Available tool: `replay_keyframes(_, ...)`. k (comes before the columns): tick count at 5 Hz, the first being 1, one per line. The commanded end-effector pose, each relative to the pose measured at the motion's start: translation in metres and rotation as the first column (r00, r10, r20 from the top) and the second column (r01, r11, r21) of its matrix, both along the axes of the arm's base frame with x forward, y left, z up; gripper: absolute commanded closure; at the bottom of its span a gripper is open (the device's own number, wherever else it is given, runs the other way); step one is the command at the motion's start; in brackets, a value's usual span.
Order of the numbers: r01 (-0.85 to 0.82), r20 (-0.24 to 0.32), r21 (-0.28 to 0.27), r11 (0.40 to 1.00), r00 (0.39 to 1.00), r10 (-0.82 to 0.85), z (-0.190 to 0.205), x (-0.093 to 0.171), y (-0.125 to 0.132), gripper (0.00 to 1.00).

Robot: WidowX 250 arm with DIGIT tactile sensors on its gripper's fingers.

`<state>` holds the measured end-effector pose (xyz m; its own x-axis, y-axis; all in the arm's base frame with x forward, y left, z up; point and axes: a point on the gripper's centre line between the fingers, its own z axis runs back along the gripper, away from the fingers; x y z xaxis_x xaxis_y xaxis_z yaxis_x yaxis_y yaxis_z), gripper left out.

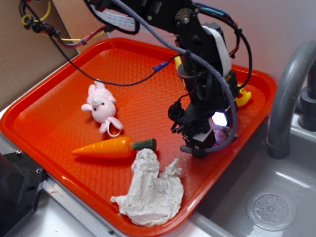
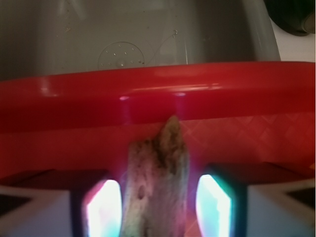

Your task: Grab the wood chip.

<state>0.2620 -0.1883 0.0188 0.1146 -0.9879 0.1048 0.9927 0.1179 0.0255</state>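
The wood chip (image 2: pixel 157 177), a rough grey-brown sliver, lies lengthwise between my gripper's (image 2: pixel 158 207) two glowing pads in the wrist view, its jagged tip pointing at the rim of the orange tray (image 2: pixel 158 94). The left pad (image 2: pixel 103 210) is almost against the chip. A narrow gap shows between the chip and the right pad (image 2: pixel 213 207), so the gripper stands open around it. In the exterior view the gripper (image 1: pixel 205 143) is low over the tray (image 1: pixel 49 123) near its right edge, and the chip is partly hidden behind the fingers.
On the tray lie an orange toy carrot (image 1: pixel 106 147), crumpled white paper (image 1: pixel 150 190), a pink plush bunny (image 1: pixel 101 106) and a yellow duck (image 1: pixel 243 96) behind the arm. A grey sink (image 1: pixel 271 207) and its faucet (image 1: pixel 286 98) are just past the right rim.
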Motion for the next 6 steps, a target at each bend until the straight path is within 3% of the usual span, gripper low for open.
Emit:
replay_keyframes(1, -0.187, 0.034, 0.090, 0.978, 0.982, 0.185, 0.006, -0.025, 0.008, 1.00)
replay_keyframes(2, -0.437, 0.160, 0.127, 0.890, 0.895, 0.417, 0.053, -0.017, 0.031, 1.00)
replay_keyframes(3, -0.649, 0.195, 0.028, 0.760, 0.750, 0.633, 0.101, -0.022, 0.047, 1.00)
replay_keyframes(4, -0.813, 0.146, -0.099, 0.574, 0.559, 0.816, 0.150, -0.052, 0.084, 1.00)
replay_keyframes(5, -0.928, 0.116, -0.121, 0.352, 0.339, 0.934, 0.183, -0.071, 0.097, 1.00)
replay_keyframes(6, -0.976, 0.114, -0.126, 0.175, 0.161, 0.980, 0.196, -0.075, 0.109, 1.00)
